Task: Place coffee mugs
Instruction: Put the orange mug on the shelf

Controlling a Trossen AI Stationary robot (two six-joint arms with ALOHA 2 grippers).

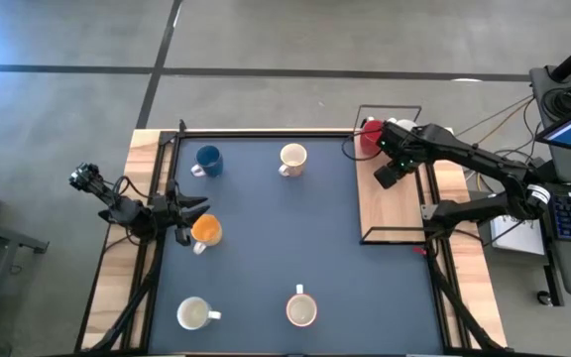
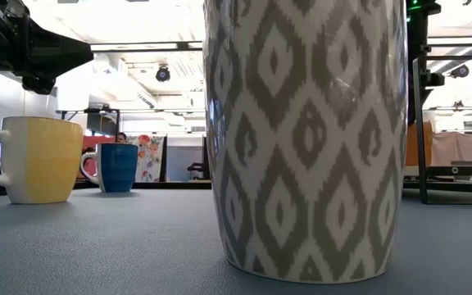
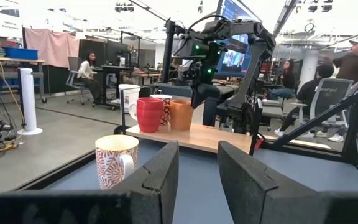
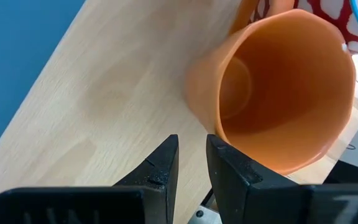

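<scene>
Right pincer (image 4: 191, 163) narrow, empty, just beside orange mug (image 4: 278, 87) on wooden tray (image 4: 98, 106). Widen, straddle rim wall, then close. Left pincer (image 1: 192, 209) near second orange mug (image 1: 206, 230), slightly parted, empty.

**Table and what sat on it**

You had a dark blue mat (image 1: 266, 248) covering the table, wood edges showing both sides. On the mat: blue mug (image 1: 208, 161), cream mug (image 1: 292, 159), orange mug (image 1: 206, 231), white mug (image 1: 194, 314), and a patterned mug (image 1: 301, 310). A wooden board (image 1: 395, 203) lay at the right edge, carrying a red mug (image 1: 368, 137) at its far end.
</scene>
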